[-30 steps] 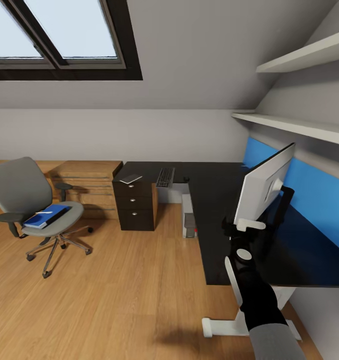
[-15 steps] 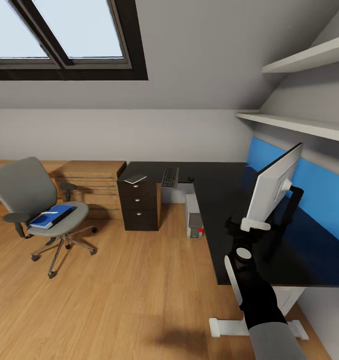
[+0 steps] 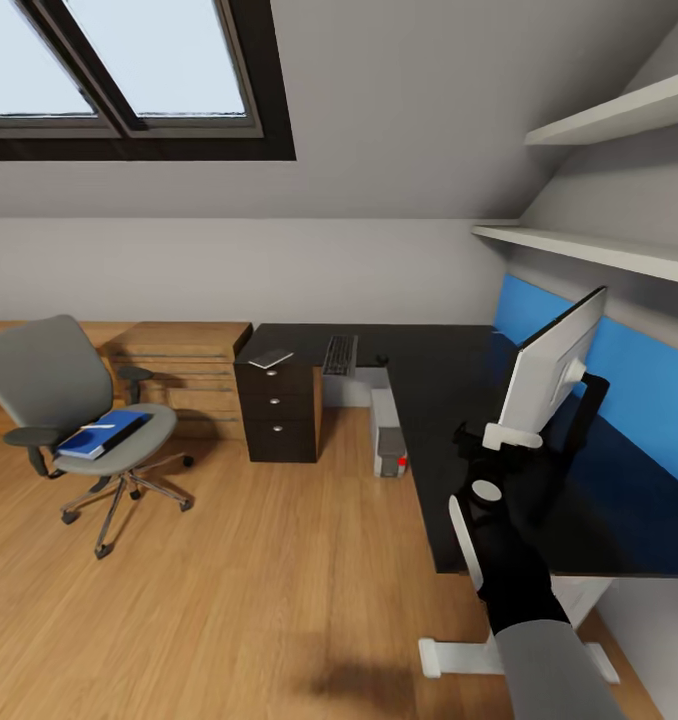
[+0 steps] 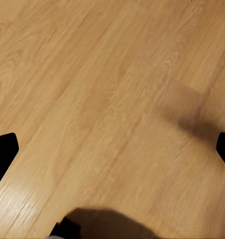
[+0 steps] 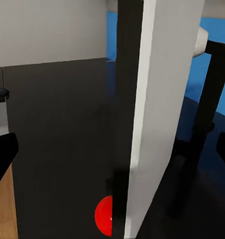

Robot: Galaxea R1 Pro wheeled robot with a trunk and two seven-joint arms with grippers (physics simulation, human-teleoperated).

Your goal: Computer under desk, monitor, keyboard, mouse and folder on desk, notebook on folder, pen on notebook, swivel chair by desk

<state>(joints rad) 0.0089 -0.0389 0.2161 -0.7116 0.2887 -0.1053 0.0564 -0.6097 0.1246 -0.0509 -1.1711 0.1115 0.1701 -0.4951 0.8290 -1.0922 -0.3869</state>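
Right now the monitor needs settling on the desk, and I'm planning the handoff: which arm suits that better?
Right. Its tool is at the monitor over the desk; the left tool faces bare floor.

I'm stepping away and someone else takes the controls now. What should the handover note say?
Right gripper: at the monitor's lower edge over the desk; grip unclear. Left gripper: open, above bare floor.
Done: keyboard on desk; computer under it.
Left: settle the monitor; the folder lies on the swivel chair, away from the desk. Move it over, stack the items, roll the chair in.
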